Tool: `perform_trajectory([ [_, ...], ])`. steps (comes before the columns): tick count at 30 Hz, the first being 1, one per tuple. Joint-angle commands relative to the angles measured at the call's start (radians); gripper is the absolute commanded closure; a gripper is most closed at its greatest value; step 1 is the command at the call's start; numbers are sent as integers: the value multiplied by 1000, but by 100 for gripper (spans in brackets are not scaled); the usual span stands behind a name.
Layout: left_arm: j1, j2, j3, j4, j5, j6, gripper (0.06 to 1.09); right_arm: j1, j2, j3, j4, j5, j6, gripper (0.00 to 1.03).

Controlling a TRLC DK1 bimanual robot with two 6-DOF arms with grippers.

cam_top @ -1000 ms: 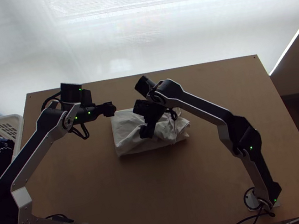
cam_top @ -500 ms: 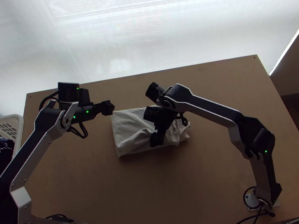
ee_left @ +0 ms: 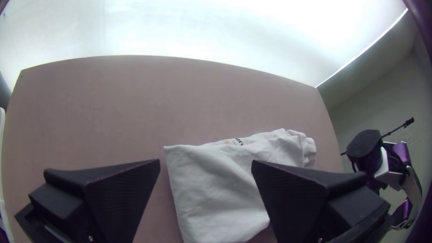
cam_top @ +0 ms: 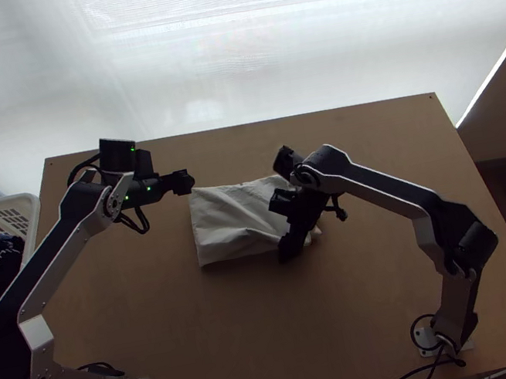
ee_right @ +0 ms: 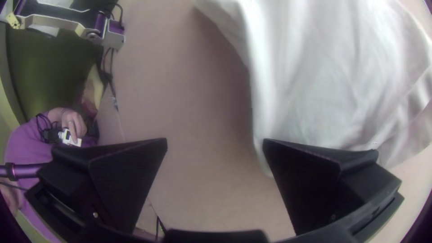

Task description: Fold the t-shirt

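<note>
- The white t-shirt (cam_top: 231, 221) lies in the middle of the top view, folded up small like a long box. It has soft wrinkles, and its right end is bunchy.
- The right hand (ee_right: 215, 139) just moved from over the shirt's middle to its lower right corner. The shirt stayed about where it was.
- That hand's fingers are wide apart, holding nothing. One is right by the shirt's edge.
- I think most of the folding is done, and the messy end may need tidying next.
- The left hand (ee_left: 205, 160) hardly moved. It is near the shirt's upper left corner, fingers apart too.
</note>
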Motion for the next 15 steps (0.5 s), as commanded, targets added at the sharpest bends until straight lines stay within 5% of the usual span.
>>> perform_trajectory([
  [1, -4, -1, 1, 0, 0, -3, 10, -68, 25, -76, 3, -12, -1, 4],
  [10, -31, -12, -12, -83, 12, -3, 10, -154, -74, 145, 64, 132, 88, 4],
  [15, -73, -37, -36, -115, 12, 3, 10, -358, -38, 128, 68, -84, 279, 4],
])
